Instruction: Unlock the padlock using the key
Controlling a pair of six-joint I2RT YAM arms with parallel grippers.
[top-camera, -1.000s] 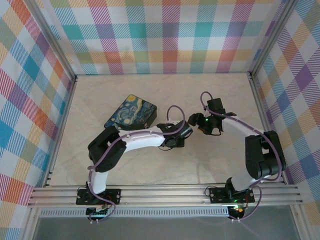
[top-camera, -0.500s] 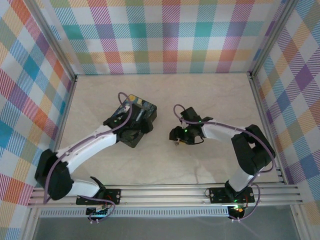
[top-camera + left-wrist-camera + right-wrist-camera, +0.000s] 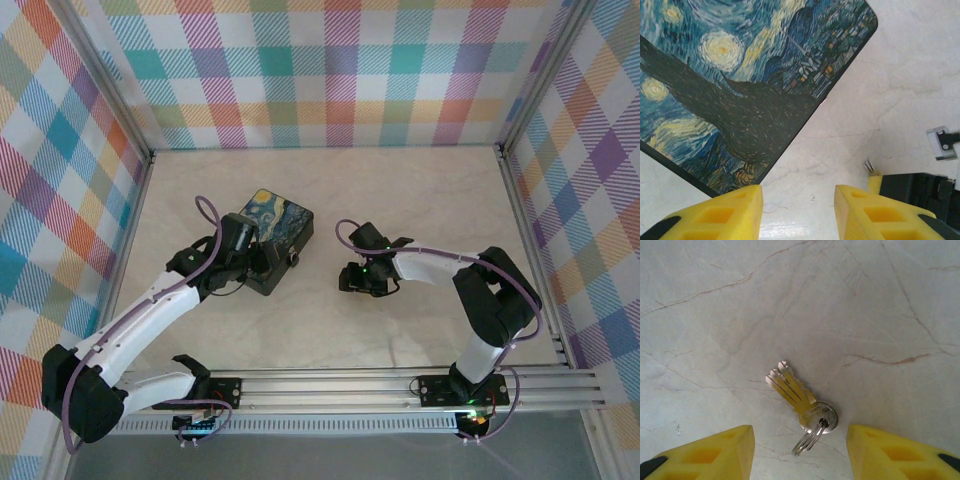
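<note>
Hovering beside the starry-night box (image 3: 740,75), the left gripper (image 3: 797,200) is spread, probably to steady it. A tiny dark nub on the box's near right edge looks like the padlock (image 3: 291,262). Farther right, the right gripper (image 3: 799,435), also spread, straddles the keys (image 3: 799,399), poised to grasp.

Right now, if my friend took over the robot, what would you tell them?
Left gripper: open and empty, hovering beside the starry-night box.
Right gripper: open and empty, above the keys, which lie flat on the table on a ring, between its fingers.
Padlock: probably the tiny dark nub on the box's right side, but it is too small to be sure.
Done: the right gripper is lined up over the keys, but nothing is gripped yet.
Left: pick up the keys, put one in the padlock and turn it.
</note>
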